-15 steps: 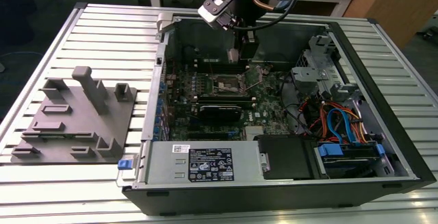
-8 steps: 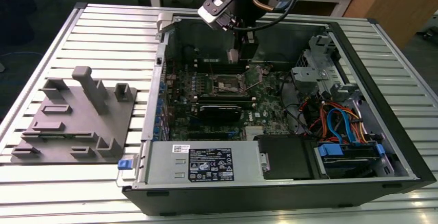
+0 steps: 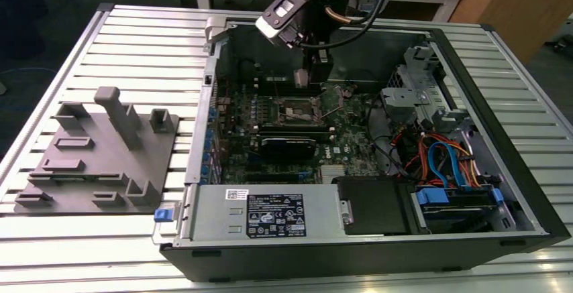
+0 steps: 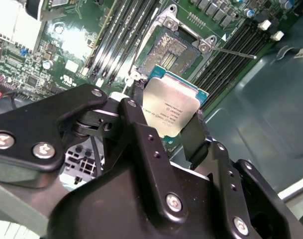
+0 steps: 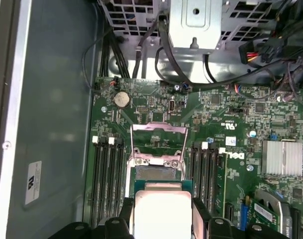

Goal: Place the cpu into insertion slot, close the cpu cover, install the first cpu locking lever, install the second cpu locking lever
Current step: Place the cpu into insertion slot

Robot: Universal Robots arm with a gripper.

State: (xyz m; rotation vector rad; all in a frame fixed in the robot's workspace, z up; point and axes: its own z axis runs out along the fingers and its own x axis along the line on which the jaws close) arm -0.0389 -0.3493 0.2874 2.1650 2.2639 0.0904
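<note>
Cpu (image 4: 173,107) pinched by its edges in the gripper (image 4: 166,119), lid with small print facing up; insertion slot (image 4: 168,52) lies open just past the gripper, cpu cover (image 5: 158,128) tipped up beyond it.

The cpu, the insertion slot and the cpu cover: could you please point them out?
cpu (image 4: 173,107), second wrist view, middle of metal top.
insertion slot (image 4: 170,52), second wrist view, dark centre.
cpu cover (image 5: 158,128), first wrist view, outer bar of frame.
</note>
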